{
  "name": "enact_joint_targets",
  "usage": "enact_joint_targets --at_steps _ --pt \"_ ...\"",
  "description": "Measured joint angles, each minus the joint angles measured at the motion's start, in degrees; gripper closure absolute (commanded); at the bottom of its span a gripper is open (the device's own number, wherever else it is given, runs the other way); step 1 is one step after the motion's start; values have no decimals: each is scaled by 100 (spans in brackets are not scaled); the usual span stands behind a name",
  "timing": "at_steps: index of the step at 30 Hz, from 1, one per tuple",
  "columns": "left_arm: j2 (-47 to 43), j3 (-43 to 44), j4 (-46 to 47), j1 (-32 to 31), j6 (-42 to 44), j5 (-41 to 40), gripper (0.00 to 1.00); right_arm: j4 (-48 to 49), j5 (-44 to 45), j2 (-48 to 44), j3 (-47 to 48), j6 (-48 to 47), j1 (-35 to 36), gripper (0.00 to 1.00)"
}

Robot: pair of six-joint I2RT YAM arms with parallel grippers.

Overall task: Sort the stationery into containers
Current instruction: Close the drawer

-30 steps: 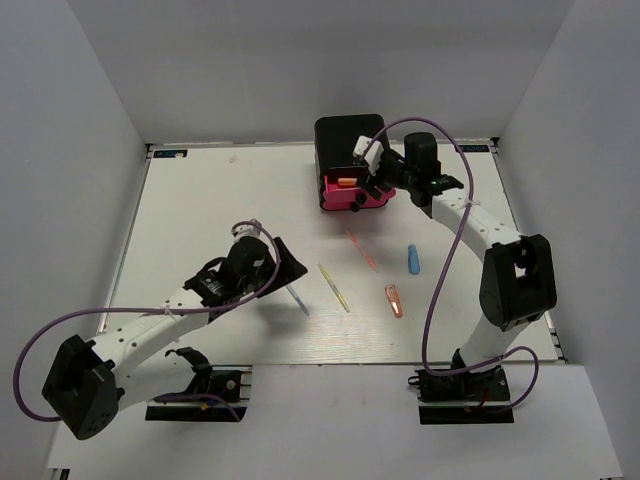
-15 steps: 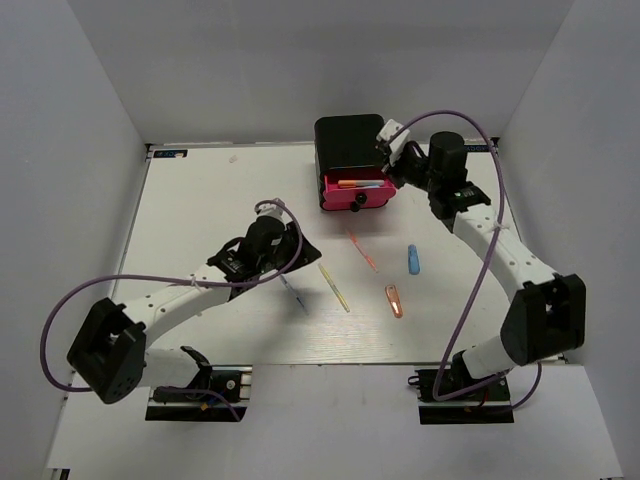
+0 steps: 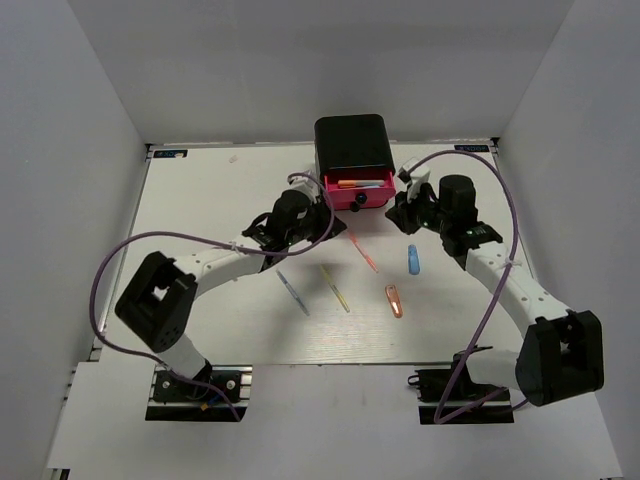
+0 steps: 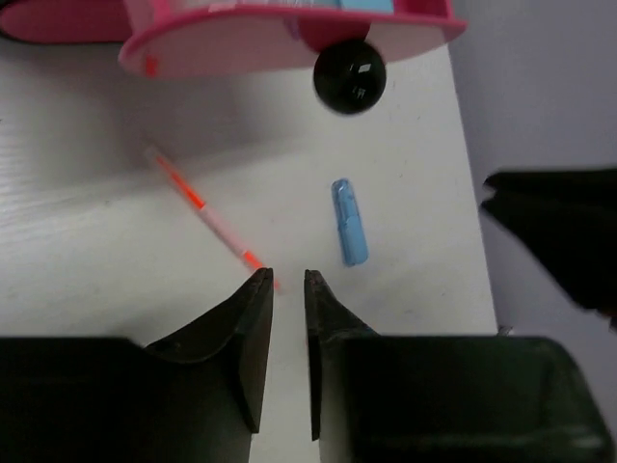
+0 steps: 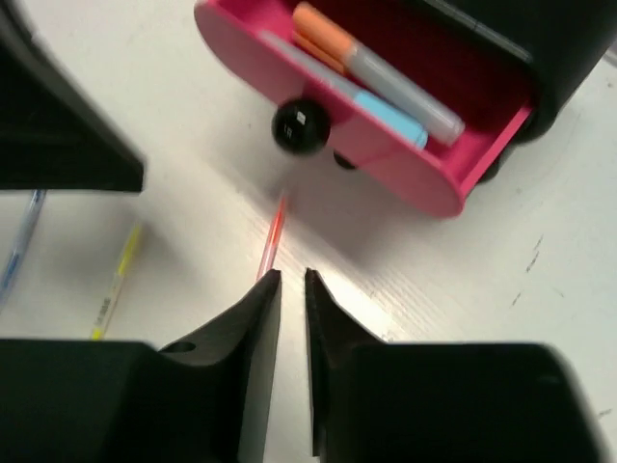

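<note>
The black cabinet (image 3: pixel 350 143) has one pink drawer (image 3: pixel 356 192) pulled open, round knob (image 4: pixel 349 75) in front. In the drawer lie an orange marker (image 5: pixel 326 32), a blue marker (image 5: pixel 390 112) and a second orange marker. On the table lie a thin orange pen (image 3: pixel 362 252), a blue marker (image 3: pixel 413 259), an orange marker (image 3: pixel 394 300), a yellow pen (image 3: pixel 334 287) and a blue-grey pen (image 3: pixel 293 293). My left gripper (image 3: pixel 326 222) hovers left of the drawer front, shut and empty (image 4: pixel 287 278). My right gripper (image 3: pixel 401 210) hovers right of it, shut and empty (image 5: pixel 292 277).
The white table top (image 3: pixel 210 200) ends at a black frame with grey walls round it. Both arms reach in toward the drawer, with purple cables looping above them. The left gripper's dark body (image 5: pixel 58 125) shows in the right wrist view.
My left arm has swung from beside the blue-grey pen up to the drawer's left, and its jaws have closed. My right gripper has drawn back from over the drawer and closed.
</note>
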Motion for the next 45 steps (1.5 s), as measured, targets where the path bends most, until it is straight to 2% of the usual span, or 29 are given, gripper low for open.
enact_joint_targets --at_steps 1,2,3,5,7,12,19,30,45 --pt "142 94 131 0 0 11 65 -20 2 -76 -127 90 -24 70" --pt "328 225 264 0 -7 24 56 -52 4 -153 -234 157 -39 69" --pt "501 350 376 0 0 31 51 -81 4 -221 -299 208 -63 67" --pt "866 632 535 0 -35 52 44 -127 2 -363 -385 278 -114 66" --pt "1167 866 662 0 -87 66 43 -144 2 -476 -422 356 -166 66" --pt "1569 1241 820 0 -260 61 42 -149 -2 -671 -632 457 -260 64" --pt "1692 1602 933 0 -365 -26 42 -181 -22 -684 -765 549 -400 64" --pt "2085 1904 916 0 -411 -243 51 -168 -70 -702 -916 656 -579 64" --pt "2592 2684 732 66 -356 -723 51 -118 -160 -715 -951 658 -787 63"
